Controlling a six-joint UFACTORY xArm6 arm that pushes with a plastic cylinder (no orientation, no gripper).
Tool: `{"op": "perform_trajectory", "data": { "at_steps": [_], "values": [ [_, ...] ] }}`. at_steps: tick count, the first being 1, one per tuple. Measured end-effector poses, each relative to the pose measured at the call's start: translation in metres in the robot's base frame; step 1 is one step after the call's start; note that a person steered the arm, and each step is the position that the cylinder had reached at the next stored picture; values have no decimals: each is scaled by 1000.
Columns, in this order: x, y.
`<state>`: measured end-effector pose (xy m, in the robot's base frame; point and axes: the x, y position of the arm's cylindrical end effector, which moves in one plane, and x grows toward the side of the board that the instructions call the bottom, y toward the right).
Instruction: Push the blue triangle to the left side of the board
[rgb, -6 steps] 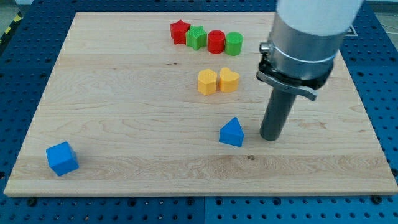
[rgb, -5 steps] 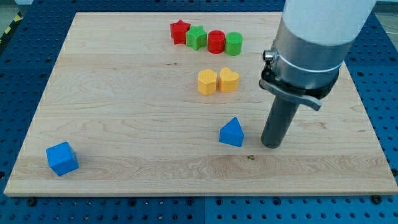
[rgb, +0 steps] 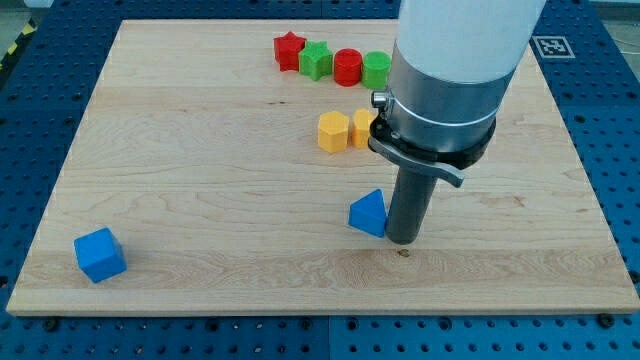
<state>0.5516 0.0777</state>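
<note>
The blue triangle (rgb: 368, 213) lies on the wooden board (rgb: 200, 170), right of the middle and toward the view's bottom. My tip (rgb: 401, 239) stands right against the triangle's right side, touching it or nearly so. The rod rises from there into the big grey and white arm body that fills the view's upper right and hides part of the yellow blocks.
A blue cube (rgb: 100, 254) sits near the board's bottom left corner. A red star (rgb: 289, 49), a green block (rgb: 316, 60), a red cylinder (rgb: 347, 66) and a green cylinder (rgb: 376, 68) form a row at the top. A yellow block (rgb: 333, 131) and a partly hidden yellow block (rgb: 362, 124) lie below them.
My tip has moved left from a gap beside the blue triangle to its right side. The triangle has shifted slightly left. The arm now covers part of the right yellow block.
</note>
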Motion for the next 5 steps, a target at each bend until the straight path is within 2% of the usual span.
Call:
{"op": "perform_trajectory", "data": {
  "at_steps": [3, 5],
  "values": [
    [-2, 7],
    [-13, -41]
  ]
}}
